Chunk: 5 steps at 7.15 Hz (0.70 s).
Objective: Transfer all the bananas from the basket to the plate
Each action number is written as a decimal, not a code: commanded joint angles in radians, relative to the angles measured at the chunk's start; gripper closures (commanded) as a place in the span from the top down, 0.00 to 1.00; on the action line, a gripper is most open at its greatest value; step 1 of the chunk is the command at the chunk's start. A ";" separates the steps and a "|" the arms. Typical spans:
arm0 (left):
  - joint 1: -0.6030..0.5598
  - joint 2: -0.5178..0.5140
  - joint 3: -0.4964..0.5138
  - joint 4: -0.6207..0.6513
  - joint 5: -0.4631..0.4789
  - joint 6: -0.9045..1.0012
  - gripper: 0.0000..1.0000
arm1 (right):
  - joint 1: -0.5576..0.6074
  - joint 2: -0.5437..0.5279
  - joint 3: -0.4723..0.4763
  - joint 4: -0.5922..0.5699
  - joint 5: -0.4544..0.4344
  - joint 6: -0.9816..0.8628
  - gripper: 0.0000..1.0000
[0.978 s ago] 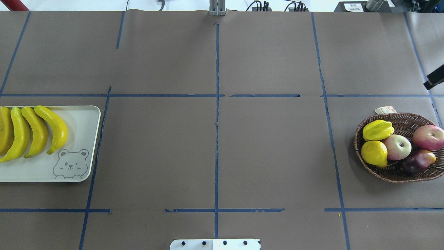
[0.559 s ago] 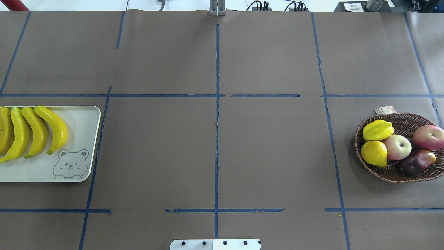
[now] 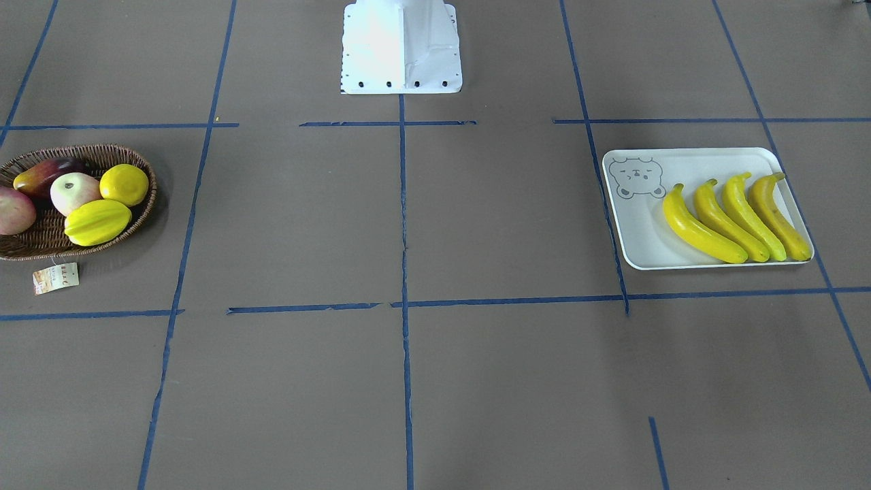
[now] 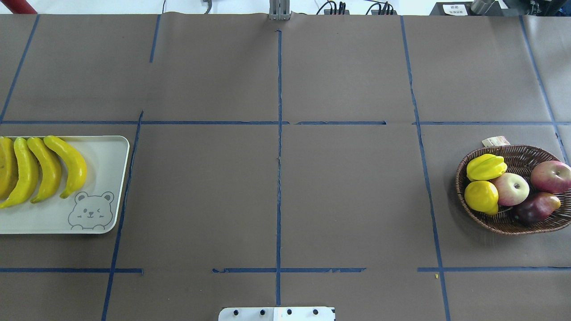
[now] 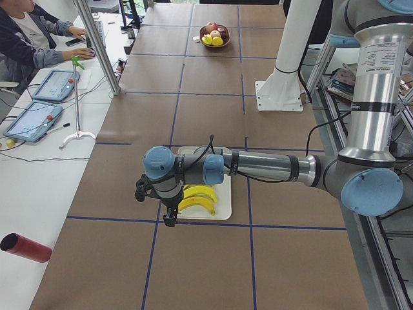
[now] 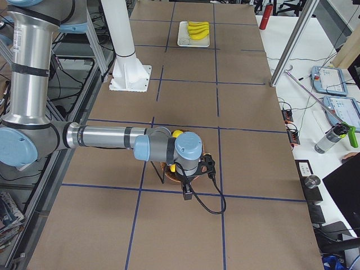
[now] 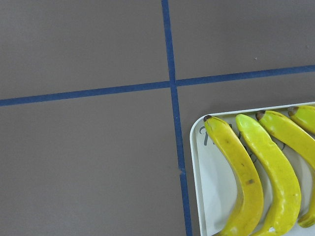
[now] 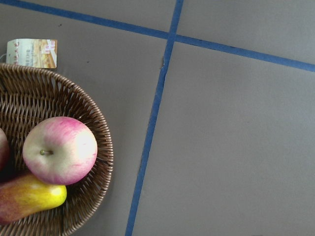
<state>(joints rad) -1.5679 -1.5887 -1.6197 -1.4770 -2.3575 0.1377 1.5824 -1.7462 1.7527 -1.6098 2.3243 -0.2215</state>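
Observation:
Several yellow bananas lie side by side on the pale plate with a bear drawing, at the table's left end; they also show in the front view as bananas on the plate. The brown wicker basket sits at the right end and holds no banana. My left gripper hangs over the plate's outer end, seen only in the left side view. My right gripper hangs beside the basket's outer edge, seen only in the right side view. Whether either is open or shut I cannot tell.
In the basket lie a starfruit, a lemon, two apples and a dark red fruit. Its paper tag lies on the table. A white stand is fixed at the middle of the table's long edge. A person sits at a side desk.
A dark gripper tip at the overhead view's right edge one second ago has left that view. Bananas, plate and basket have not moved.

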 commanded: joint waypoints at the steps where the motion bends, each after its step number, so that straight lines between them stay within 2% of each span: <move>1: -0.008 0.053 -0.012 -0.012 0.003 0.002 1.00 | 0.001 0.010 0.007 0.011 0.000 0.111 0.99; 5: -0.008 0.079 -0.023 -0.020 0.004 0.006 1.00 | -0.002 0.008 -0.002 0.051 0.007 0.116 1.00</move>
<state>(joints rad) -1.5753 -1.5145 -1.6402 -1.4964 -2.3542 0.1415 1.5808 -1.7369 1.7515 -1.5634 2.3282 -0.1076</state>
